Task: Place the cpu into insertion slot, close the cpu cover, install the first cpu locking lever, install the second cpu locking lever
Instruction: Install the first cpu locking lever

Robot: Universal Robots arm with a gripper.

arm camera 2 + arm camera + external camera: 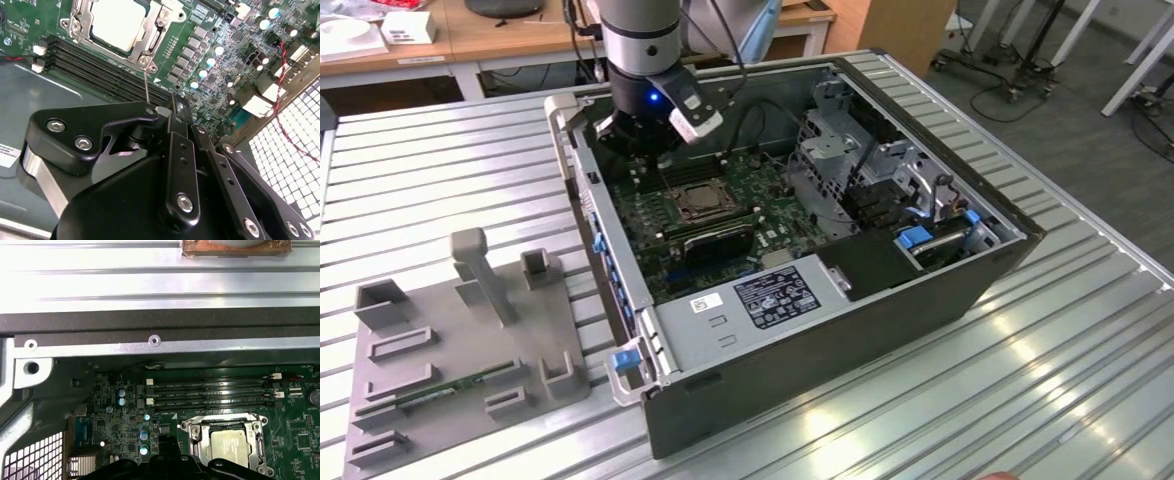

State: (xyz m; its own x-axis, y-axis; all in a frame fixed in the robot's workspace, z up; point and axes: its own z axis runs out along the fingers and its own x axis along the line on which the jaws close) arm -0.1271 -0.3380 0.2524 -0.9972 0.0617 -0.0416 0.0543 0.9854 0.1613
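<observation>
**Gripper.** The gripper (640,140) is inside the open case (854,330), low over the board (210,65). In the second wrist view its fingers (178,131) are drawn together with no gap visible between them. Nothing can be seen clamped at the tips.

**Cpu.** The cpu (117,22) lies flat in the slot (167,15), near the gripper and just beyond its fingertips. In the exterior view it sits on the side of the gripper that faces the open middle of the case.

**Cover.** The cover (145,42) lies down over the slot. Its silver rails frame the cpu, and the metal top shows through the window.

**Lever.** A thin wire lever (145,85) runs from the slot corner nearest the gripper to the edge of the gripper's black linkage. Whether the two touch cannot be told.

**Surroundings.**
- Memory slots (100,70) lie between the gripper and the slot. A second bank (210,392) lies on the far side of the slot.
- The case rests on a ribbed metal table (1067,380).
- A grey fixture (467,330) stands on the table, well apart from the gripper and outside the case.
</observation>
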